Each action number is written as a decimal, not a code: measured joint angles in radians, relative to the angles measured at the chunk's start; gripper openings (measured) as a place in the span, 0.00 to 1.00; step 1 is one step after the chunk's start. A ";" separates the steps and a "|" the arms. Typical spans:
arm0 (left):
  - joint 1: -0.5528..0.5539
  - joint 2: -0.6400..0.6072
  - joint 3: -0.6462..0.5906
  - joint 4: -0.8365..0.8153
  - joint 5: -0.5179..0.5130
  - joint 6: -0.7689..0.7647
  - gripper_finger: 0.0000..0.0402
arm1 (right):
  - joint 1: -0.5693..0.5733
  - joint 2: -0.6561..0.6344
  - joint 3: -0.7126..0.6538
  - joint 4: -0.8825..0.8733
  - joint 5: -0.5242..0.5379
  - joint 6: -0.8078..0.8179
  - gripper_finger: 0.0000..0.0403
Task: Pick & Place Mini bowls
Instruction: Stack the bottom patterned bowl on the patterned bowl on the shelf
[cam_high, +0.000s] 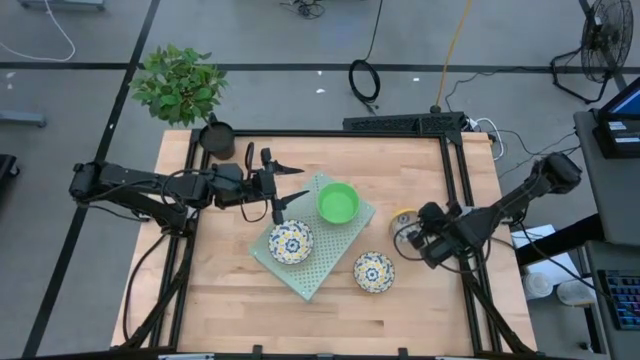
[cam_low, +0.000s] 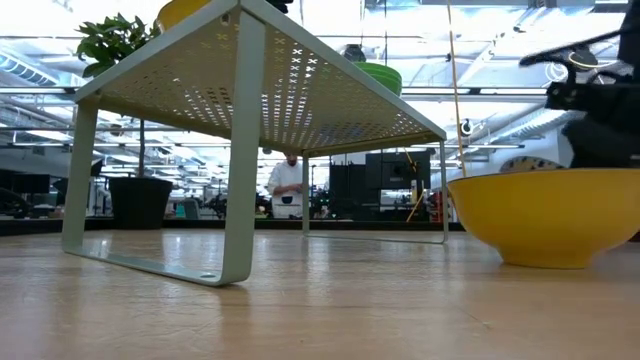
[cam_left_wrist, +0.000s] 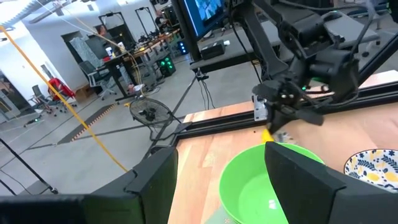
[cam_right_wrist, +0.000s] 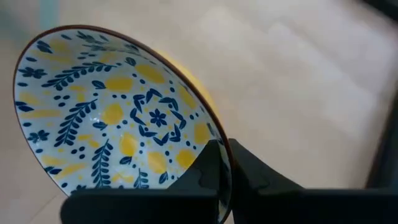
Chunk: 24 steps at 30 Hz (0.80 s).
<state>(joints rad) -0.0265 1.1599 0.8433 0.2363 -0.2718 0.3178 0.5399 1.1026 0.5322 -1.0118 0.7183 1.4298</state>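
1. Right gripper closed on the rim of a floral bowl, one finger inside and one outside the wall, as seen in the right wrist view; bowl tilted, hanging just ahead of the fingertips, near the table's right edge.
2. Perforated mat, really a raised rack on legs, lying well off to the left of that claw, toward the table's middle; a second floral bowl and a green bowl already on it.
3. A third floral bowl standing on the wood between the right claw and the rack, just off the rack's corner.
4. Left gripper spread wide and empty, hovering over the rack's far edge, green bowl just ahead of and below its fingers.
5. Judged next: carry leftward and up onto the rack. Right arm nearer both loose bowls; round bowls, so no long axis to align, only the rim's tilt to level.
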 joint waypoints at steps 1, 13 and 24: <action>0.000 0.000 0.000 0.000 0.000 0.000 0.61 | -0.013 0.000 -0.016 0.002 0.022 0.007 0.00; 0.000 0.000 0.000 0.000 0.000 0.001 0.61 | -0.113 0.002 -0.093 0.039 0.271 0.015 0.00; 0.000 0.000 0.000 0.002 0.000 0.001 0.61 | -0.206 0.000 -0.091 0.206 0.638 -0.160 0.00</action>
<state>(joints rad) -0.0265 1.1599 0.8433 0.2380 -0.2718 0.3183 0.3338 1.1030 0.4408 -0.8057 1.3566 1.2703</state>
